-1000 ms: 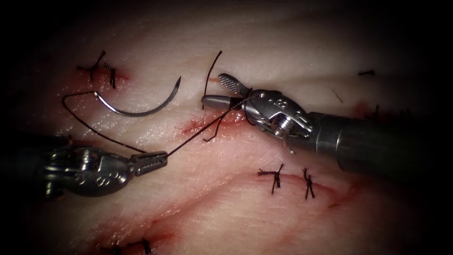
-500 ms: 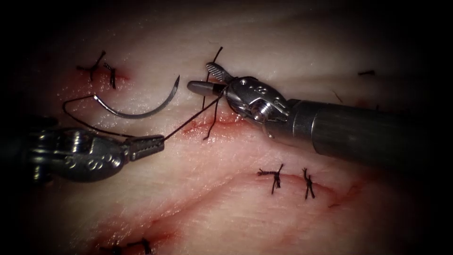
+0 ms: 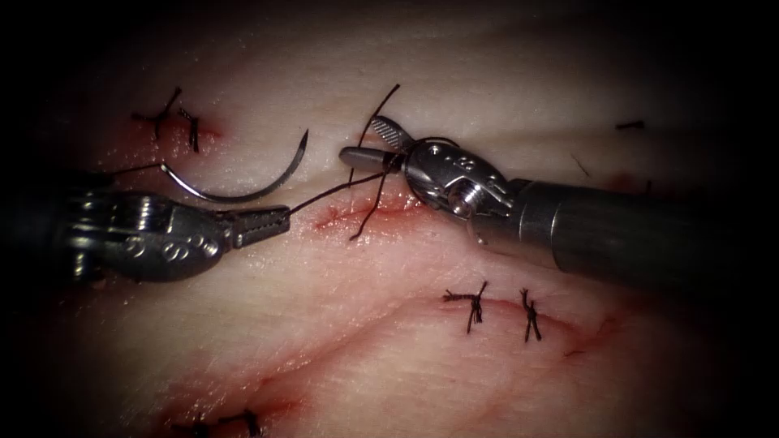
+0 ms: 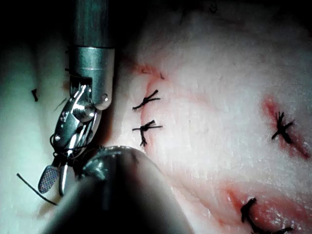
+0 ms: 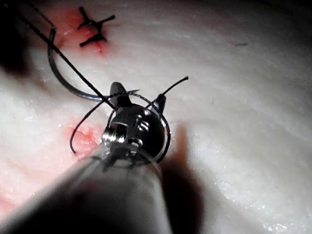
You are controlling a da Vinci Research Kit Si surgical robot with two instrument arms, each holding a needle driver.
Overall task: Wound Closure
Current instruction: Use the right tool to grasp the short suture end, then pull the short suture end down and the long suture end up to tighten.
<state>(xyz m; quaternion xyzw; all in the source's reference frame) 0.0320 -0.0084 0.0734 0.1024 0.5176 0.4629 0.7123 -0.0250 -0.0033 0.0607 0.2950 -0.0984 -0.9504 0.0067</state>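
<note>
Endoscope view — left tool (image 3: 272, 221), jaws pressed together on the thread (image 3: 333, 191), which runs taut to the right tool (image 3: 369, 142). Right tool's 2 jaws spread, thread looped about them, gripping nothing. Needle (image 3: 243, 186) lies free on the tissue (image 3: 389, 357), left of the cut (image 3: 357, 212) — not embedded.

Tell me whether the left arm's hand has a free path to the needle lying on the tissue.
Probably not yet. The needle lies free on the tissue just above the left hand with nothing between them, but that hand is shut on the thread, so it would have to let go first.
</note>
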